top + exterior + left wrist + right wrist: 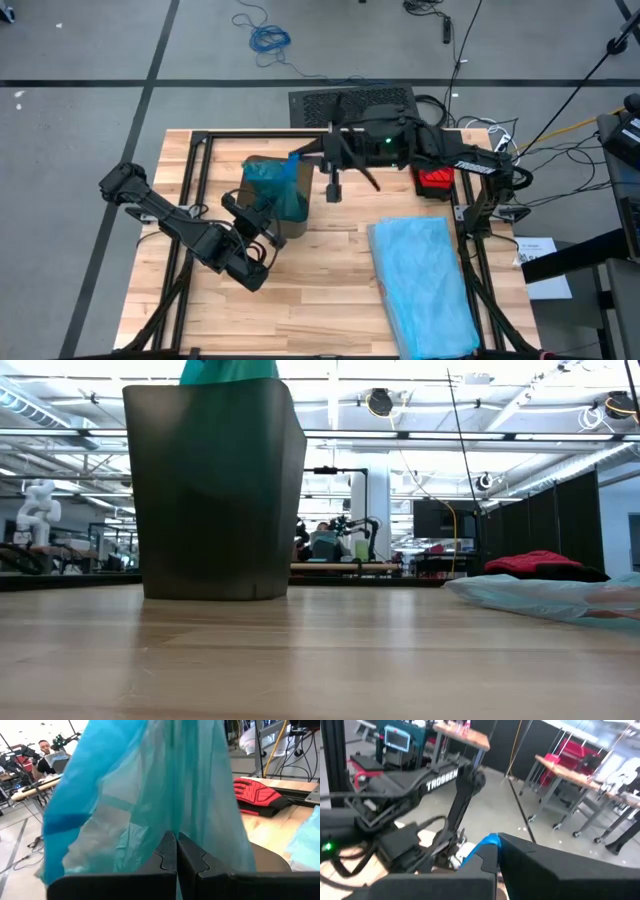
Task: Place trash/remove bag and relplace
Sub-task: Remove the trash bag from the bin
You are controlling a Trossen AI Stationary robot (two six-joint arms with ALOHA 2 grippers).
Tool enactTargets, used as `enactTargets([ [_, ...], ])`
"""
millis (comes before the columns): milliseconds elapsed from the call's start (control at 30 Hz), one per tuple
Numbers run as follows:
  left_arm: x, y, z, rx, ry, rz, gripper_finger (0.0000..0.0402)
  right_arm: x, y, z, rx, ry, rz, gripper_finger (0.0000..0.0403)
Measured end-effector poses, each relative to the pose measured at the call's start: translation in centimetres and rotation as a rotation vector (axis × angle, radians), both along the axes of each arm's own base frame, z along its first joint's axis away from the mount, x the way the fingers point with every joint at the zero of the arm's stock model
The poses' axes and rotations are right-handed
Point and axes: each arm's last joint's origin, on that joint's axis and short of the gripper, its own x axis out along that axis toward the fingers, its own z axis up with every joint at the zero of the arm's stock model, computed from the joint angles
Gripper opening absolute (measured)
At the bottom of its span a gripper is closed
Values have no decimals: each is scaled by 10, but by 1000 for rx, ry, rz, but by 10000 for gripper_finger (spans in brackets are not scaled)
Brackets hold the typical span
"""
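Note:
The dark bin (290, 222) stands upright on the table, its base on the wood (215, 490). The teal bag (272, 185) rises out of the bin's mouth in a tall drawn-up sheet (165, 785); its top shows above the rim (228, 370). My right gripper (297, 157) is over the bin's far side, shut on the bag's top. My left gripper (262, 215) is at the bin's near-left rim, shut, its fingertips (176, 851) right at the foot of the raised sheet. The trash is hidden. My right gripper pinches the bag's upper end between its two fingers; a small tuft of blue film (487, 844) sticks out beside the fingertips. The fingers come in about level from the table's right side. The bag hangs stretched below them, its lower part inside the bin. My left gripper is shut against the bag's lower film (150, 840), level with the bin's rim (270, 856). I cannot tell whether film is caught between its fingers or they only rest against it.
A paler sky-blue bag (420, 280) lies flat on the table's near right (560, 598). A red glove (435, 180) lies at the far right (257, 795). Black frame rails run along the table's edges (190, 200). Bare wood lies near the front left.

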Motion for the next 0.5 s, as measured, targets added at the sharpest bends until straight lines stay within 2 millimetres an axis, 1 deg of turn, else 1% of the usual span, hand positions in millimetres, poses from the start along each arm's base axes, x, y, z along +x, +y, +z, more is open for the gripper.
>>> enactTargets([
  [133, 0, 0, 0, -14, 2, -5, 0, -5, -1, 8, -3, -32, -1, 0],
  [400, 1, -1, -1, -11, 39, -18, 0, -4, -7, 3, 15, 14, -17, 0],
  [500, 1, -1, -1, 11, 69, -25, 0, -4, -7, 3, 6, 18, -15, 13],
])
